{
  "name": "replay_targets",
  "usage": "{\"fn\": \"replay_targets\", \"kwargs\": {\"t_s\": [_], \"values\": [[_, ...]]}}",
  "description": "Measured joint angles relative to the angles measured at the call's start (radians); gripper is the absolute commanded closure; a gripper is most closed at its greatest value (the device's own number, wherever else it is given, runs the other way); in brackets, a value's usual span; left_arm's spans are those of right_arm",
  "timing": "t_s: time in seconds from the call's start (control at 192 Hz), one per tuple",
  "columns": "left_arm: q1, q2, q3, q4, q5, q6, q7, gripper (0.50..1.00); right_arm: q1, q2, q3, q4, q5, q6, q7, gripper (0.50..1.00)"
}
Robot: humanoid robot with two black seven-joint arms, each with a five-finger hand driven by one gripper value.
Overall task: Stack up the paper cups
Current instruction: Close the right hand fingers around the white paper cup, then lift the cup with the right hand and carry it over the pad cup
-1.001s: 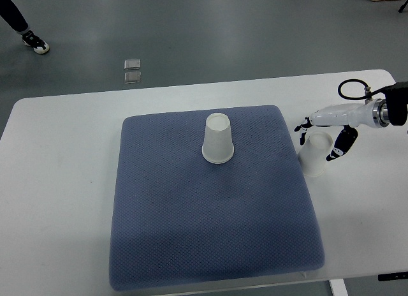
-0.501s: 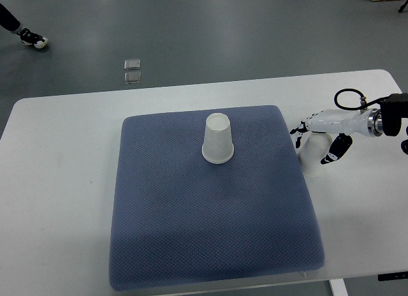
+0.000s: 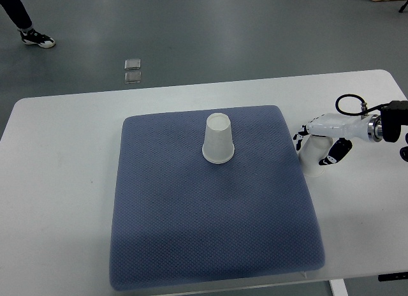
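Observation:
One white paper cup stands upside down on the blue-grey mat, near its far middle. A second white paper cup stands on the bare white table just off the mat's right edge. My right hand comes in from the right edge and sits over this second cup, its fingers curled around the cup's upper part on both sides. The cup rests on the table. The left arm does not show.
The white table carries the mat. Its right edge lies close behind my forearm. On the grey floor beyond lie two small clear squares, and a person's leg and shoe show at the top left.
My right hand has come down lower over the second cup and its fingers have closed in around it. The cup stays put. The person's foot has shifted.

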Motion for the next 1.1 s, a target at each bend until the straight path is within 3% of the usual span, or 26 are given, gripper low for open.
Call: {"fn": "replay_targets", "kwargs": {"t_s": [0.167,0.756,1.101], "values": [[0.000,0.000,0.000,0.000,0.000,0.000,0.000,0.500,0.000,0.000,0.000,0.000,0.002,0.004,0.000,0.848],[0.000,0.000,0.000,0.000,0.000,0.000,0.000,0.500,0.021,-0.011,0.013,-0.013,0.004,0.014,0.001,0.850],[0.000,0.000,0.000,0.000,0.000,0.000,0.000,0.500,0.117,-0.042,0.016,-0.034,0.005,0.038,0.000,0.850]]}}
